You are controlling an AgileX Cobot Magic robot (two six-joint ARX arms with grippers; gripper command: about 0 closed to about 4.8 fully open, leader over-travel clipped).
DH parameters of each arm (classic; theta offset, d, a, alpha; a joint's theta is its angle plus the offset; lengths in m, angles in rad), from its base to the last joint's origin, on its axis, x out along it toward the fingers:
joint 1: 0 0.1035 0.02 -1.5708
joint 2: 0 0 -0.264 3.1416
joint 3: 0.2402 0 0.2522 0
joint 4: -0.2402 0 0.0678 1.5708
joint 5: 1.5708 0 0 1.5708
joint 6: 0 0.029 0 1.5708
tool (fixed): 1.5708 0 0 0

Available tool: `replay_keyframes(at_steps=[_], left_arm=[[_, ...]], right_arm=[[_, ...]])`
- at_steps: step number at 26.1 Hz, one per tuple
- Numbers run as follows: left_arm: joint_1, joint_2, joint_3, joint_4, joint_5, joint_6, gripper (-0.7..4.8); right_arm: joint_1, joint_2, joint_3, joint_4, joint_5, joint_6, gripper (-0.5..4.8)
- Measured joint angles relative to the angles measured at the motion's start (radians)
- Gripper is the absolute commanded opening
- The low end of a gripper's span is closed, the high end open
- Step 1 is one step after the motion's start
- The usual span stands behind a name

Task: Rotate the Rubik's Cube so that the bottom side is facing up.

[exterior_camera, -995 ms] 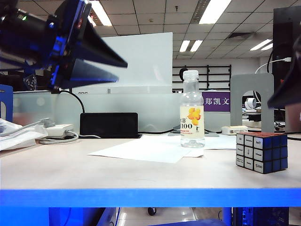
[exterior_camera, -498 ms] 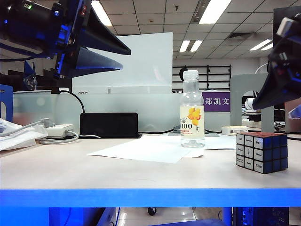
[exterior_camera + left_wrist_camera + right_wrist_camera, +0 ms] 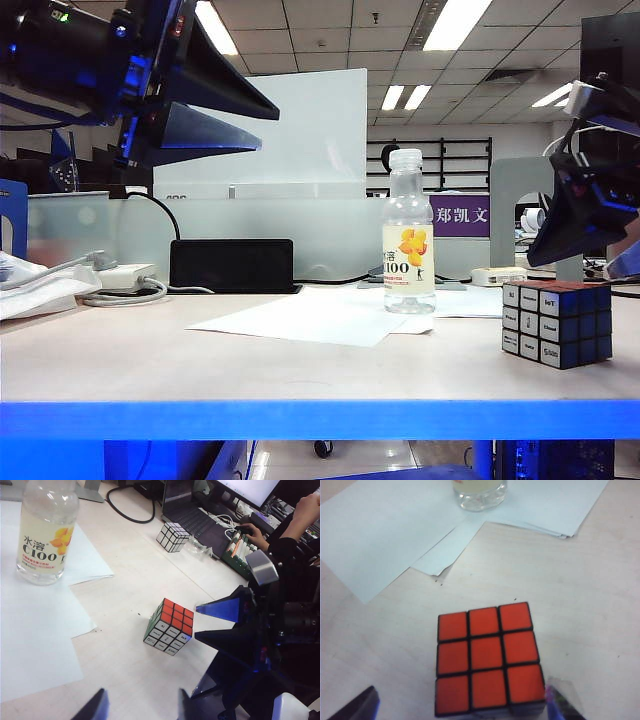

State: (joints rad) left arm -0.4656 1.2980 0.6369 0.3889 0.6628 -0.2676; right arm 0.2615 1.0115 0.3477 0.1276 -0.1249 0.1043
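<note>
While left gripper [image 3: 262, 128] hangs high at left, fingers part-way apart and empty, your right gripper [image 3: 462, 705] has come down from above to just over Rubik's Cube [image 3: 487, 658], fingers wide apart either side, not touching. Cube sits on surface [image 3: 150, 360], red face up, near bottle [image 3: 408, 232]. You seem ready for grasp; flip not yet begun.

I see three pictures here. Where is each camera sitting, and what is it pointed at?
Exterior view: low at the table's edge, looking level across it; left gripper high up, open right gripper above the Rubik's Cube.
Left wrist view: on the left arm, looking down at the cube, the bottle and the right gripper.
Right wrist view: on the right arm, straight above the cube's red face, fingertips at either side.
All three share the cube, bottle and paper.
</note>
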Motion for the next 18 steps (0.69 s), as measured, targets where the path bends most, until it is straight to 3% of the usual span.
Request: replay_keyframes(at_steps=[18], left_arm=[[0.000, 0.027, 0.000, -0.007, 0.000, 0.003, 1.89]], right_arm=[[-0.002, 0.175, 0.002, 0.116, 0.016, -0.050, 4.32]])
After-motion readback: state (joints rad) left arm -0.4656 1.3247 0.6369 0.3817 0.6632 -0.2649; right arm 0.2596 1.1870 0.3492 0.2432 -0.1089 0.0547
